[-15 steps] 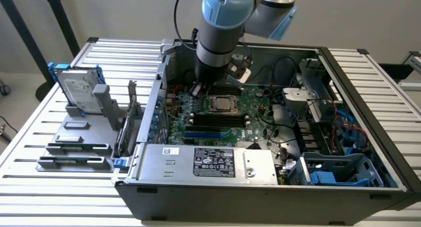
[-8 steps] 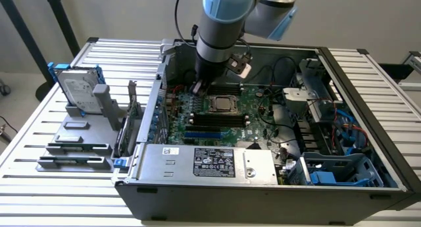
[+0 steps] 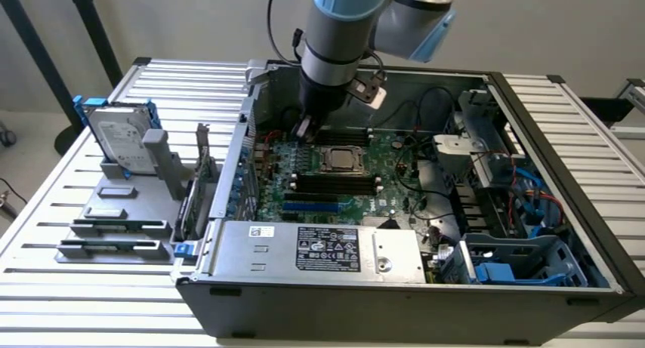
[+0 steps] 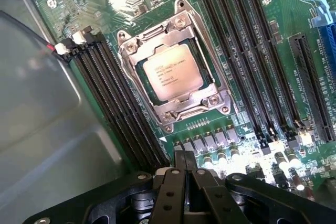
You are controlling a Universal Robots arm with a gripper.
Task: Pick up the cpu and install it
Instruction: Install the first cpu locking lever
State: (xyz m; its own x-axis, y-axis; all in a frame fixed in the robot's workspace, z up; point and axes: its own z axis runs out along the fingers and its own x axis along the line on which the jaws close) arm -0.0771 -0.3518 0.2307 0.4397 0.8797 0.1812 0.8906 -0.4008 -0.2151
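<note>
the pincer [image 4: 185,167] is pressed together and empty, held just beside the socket frame [image 4: 126,72]. the cpu [image 4: 172,72] is already seated inside it. any push should probably be given flat and gently.

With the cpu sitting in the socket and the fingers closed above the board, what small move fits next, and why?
Probably a short straight lift away from the board. The cpu already lies flat inside the socket frame, and the gripper is shut on nothing, beside the socket rather than on it, so nothing seems left to hold.
</note>
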